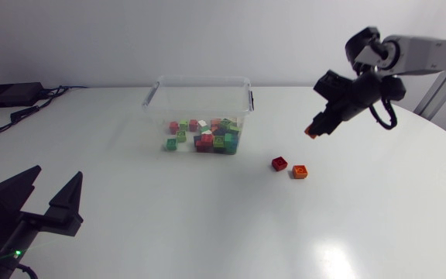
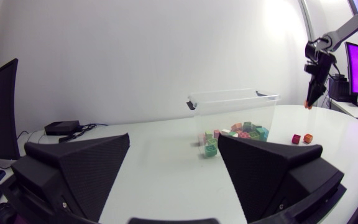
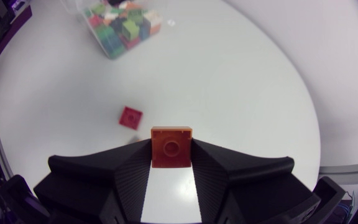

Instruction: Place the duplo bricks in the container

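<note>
Between the fingers of our right gripper [image 3: 171, 145] sits an orange brick [image 3: 171, 152], pinched from both sides and held well above the white table [image 3: 247, 93]. Just ahead of those jaws and below them, a red brick [image 3: 130, 116] lies on the surface, with a second orange brick [image 1: 300, 171] just beside it. Farther ahead stands the clear container [image 1: 200, 80], holding a heap of mixed-coloured bricks [image 1: 207, 139]. Our left gripper [image 2: 173, 142] hangs well above the table's near side, jaws spread wide, with the container well ahead of them.
</note>
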Robot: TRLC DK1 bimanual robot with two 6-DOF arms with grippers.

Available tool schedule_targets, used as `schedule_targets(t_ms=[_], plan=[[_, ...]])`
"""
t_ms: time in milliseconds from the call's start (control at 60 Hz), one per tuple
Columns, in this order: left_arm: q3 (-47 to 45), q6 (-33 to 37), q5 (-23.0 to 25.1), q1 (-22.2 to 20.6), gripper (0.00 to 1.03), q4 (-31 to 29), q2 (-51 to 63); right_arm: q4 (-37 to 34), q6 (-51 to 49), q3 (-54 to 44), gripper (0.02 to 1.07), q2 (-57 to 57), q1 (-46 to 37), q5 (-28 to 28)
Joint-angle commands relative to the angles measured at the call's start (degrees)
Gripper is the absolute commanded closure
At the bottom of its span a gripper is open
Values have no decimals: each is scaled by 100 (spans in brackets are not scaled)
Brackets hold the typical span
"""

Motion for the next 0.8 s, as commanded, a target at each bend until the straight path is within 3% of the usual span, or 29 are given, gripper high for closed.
schedule_targets(t_ms=[0,183,367,783], plan=[[-108,53,45,52,5,74,-47,-129,368,183,69,-431,346,-141],[-108,53,45,43,5,74,-47,161,1027,280,69,-782,1040,-299],[-108,53,45,52,5,74,-47,925,1801,438,69,-721,1620,-299],[-108,53,45,52,5,74,-47,2455,2838,1291,69,290,2315,35]])
